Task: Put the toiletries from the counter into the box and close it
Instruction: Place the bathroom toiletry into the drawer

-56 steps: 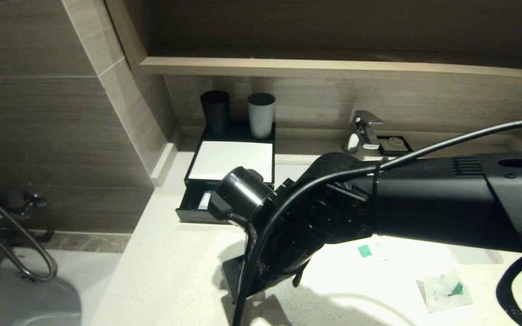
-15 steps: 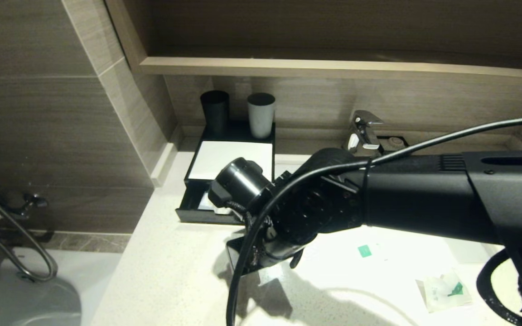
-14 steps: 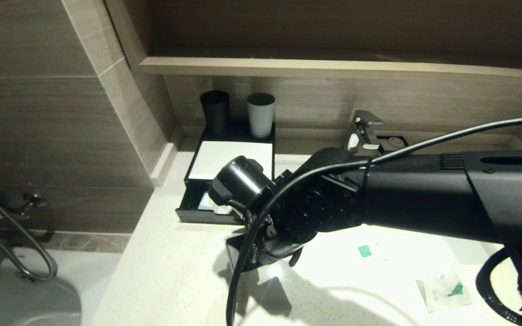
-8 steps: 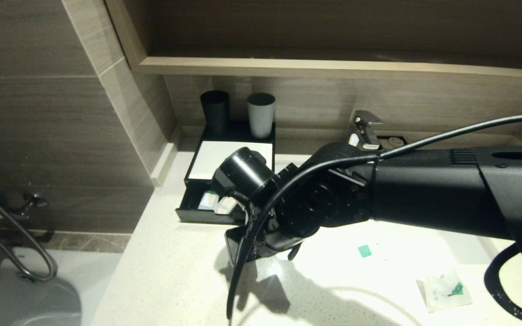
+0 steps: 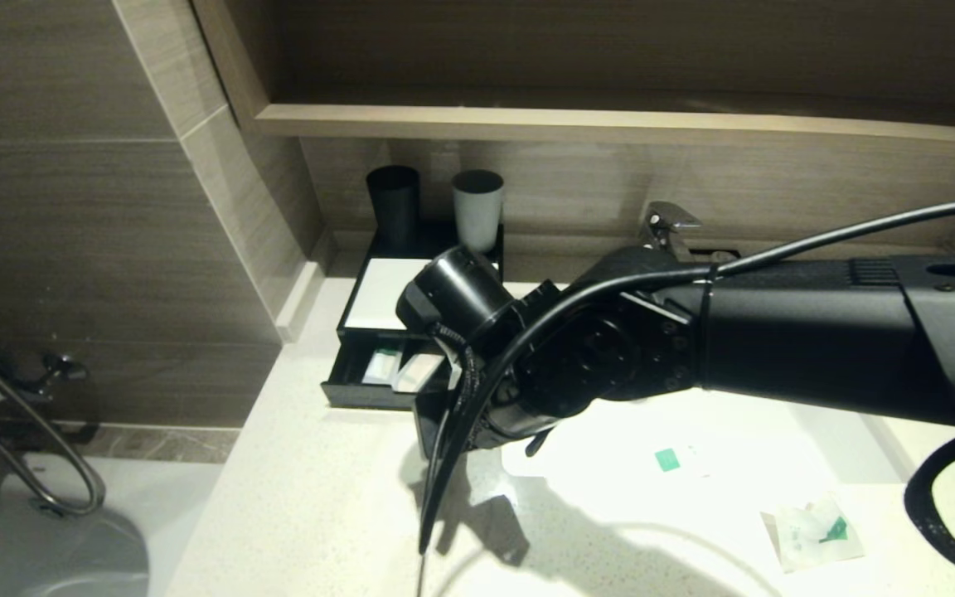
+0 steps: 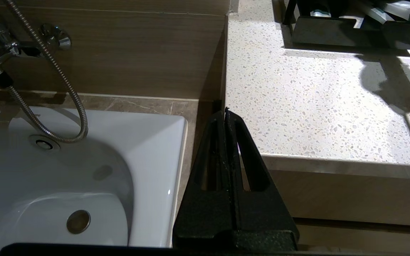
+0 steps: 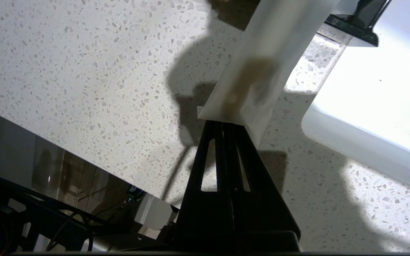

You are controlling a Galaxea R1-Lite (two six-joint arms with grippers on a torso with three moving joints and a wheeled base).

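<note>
My right gripper (image 7: 222,122) is shut on the end of a pale, see-through packet (image 7: 262,64) and holds it above the speckled counter (image 7: 84,71), by the basin's corner. In the head view that gripper (image 5: 432,431) hangs just in front of the black box (image 5: 345,390), whose drawer stands open with two packets (image 5: 399,369) inside. The white panel (image 5: 378,298) lies on top of the box. A squarish packet with a green mark (image 5: 817,531) lies near the counter's front right. Another green-marked packet (image 5: 676,460) lies on the bright white surface under my arm.
A black cup (image 5: 395,203) and a grey cup (image 5: 477,207) stand behind the white panel. The tap (image 5: 666,222) is at the back wall. A white bathtub (image 6: 66,177) lies left of the counter. My left gripper (image 6: 225,112) hangs parked off the counter's front left corner.
My right arm has lifted and swung back toward the box with the packet in its gripper. The two packets in the drawer have come into view.
</note>
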